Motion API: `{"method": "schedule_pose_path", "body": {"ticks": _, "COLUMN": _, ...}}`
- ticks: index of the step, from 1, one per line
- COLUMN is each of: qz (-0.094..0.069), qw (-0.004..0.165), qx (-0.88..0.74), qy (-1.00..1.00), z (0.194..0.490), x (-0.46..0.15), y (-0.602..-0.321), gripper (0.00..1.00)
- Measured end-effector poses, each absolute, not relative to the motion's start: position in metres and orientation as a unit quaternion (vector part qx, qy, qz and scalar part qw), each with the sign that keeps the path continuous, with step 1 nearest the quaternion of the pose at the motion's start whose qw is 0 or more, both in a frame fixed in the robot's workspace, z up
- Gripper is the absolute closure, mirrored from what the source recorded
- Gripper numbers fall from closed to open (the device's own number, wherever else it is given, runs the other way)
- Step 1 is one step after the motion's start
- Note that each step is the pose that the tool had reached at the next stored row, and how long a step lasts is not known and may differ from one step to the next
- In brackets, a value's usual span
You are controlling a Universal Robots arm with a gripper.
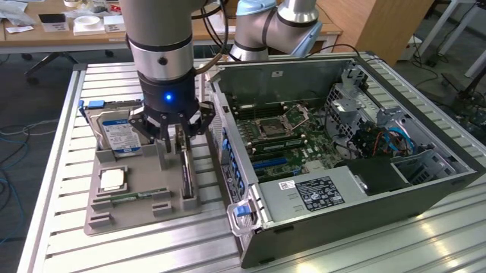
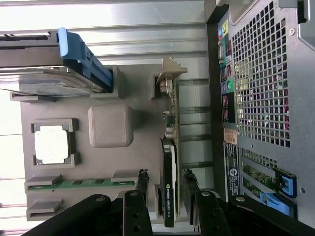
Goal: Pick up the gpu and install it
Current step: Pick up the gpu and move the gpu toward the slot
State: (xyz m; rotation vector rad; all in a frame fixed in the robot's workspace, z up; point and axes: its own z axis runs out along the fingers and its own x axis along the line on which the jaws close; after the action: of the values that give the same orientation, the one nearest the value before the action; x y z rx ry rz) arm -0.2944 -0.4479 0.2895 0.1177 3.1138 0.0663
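Straddling the gpu (image 2: 168, 157), standing on edge in the grey holder (image 2: 110, 93) just beside the computer case (image 2: 261, 73), with the gripper (image 2: 165, 173) open, and best centring both fingers (image 2: 142, 187) squarely around it before closing.

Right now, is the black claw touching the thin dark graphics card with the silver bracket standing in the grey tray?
Apart. The wrist view shows grey tray between the claw fingers and the card on both sides.

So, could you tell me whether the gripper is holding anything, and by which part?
Nothing yet: the open gripper straddles the gpu at the end nearer its bracket, gaps on both sides.
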Motion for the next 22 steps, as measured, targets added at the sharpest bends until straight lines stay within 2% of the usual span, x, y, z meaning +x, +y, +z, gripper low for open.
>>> {"method": "schedule_pose_path", "body": {"ticks": 22, "qz": 0.021, "qw": 0.012, "qx": 0.038, "qy": 0.999, "z": 0.272, "x": -0.288, "y": -0.448, "gripper": 0.58}}
